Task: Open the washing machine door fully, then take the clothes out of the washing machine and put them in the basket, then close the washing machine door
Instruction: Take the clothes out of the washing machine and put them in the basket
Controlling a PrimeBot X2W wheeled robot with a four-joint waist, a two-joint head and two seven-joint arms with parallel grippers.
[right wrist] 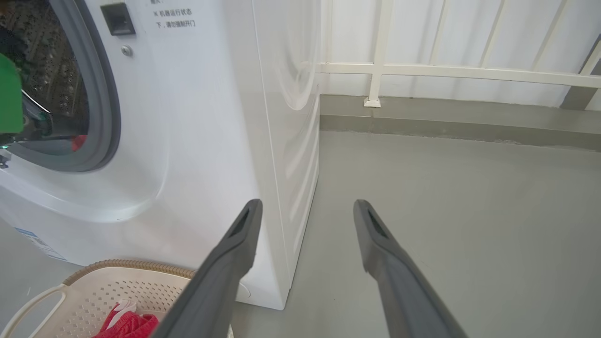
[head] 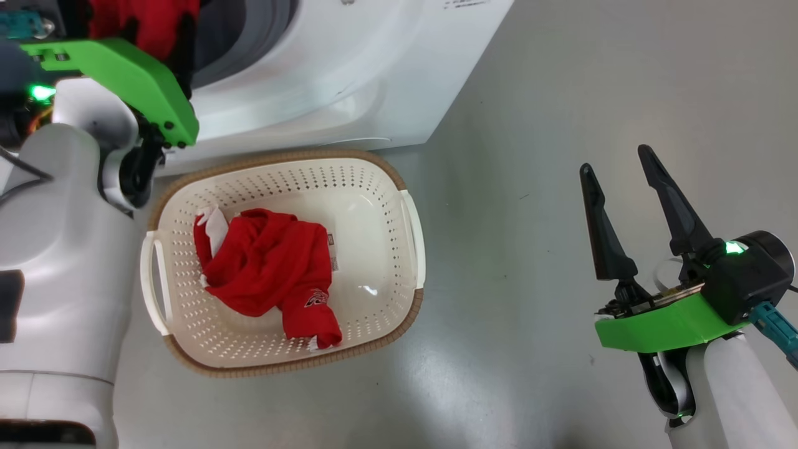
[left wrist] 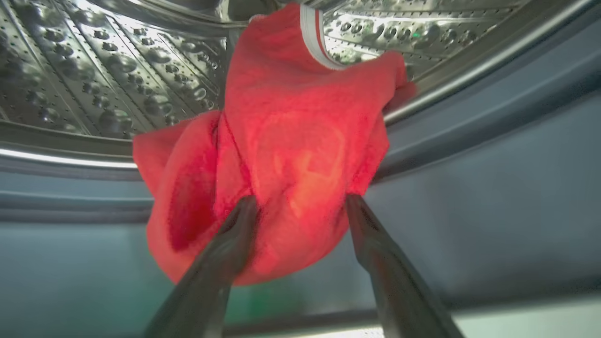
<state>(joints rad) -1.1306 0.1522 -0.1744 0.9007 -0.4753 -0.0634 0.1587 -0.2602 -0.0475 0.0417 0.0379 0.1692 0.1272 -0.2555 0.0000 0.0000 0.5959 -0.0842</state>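
The washing machine (head: 349,75) stands at the top of the head view; its door is out of view. My left gripper (left wrist: 300,202) reaches into the drum mouth, open, with its two fingers straddling a bunched red garment with white striped trim (left wrist: 300,126) that hangs over the grey gasket. That same garment (head: 143,22) shows beyond my left arm's green wrist mount (head: 124,75). Another red garment (head: 268,268) lies in the cream basket (head: 280,159) on the floor in front of the washing machine. My right gripper (head: 616,159) hovers open and empty to the right of the basket.
Grey floor (head: 561,93) spreads to the right of the washing machine (right wrist: 197,117). A white railing and wall (right wrist: 422,70) run behind it. The basket (right wrist: 117,286) sits close to the machine's front right corner, to the left of my right gripper (right wrist: 305,203).
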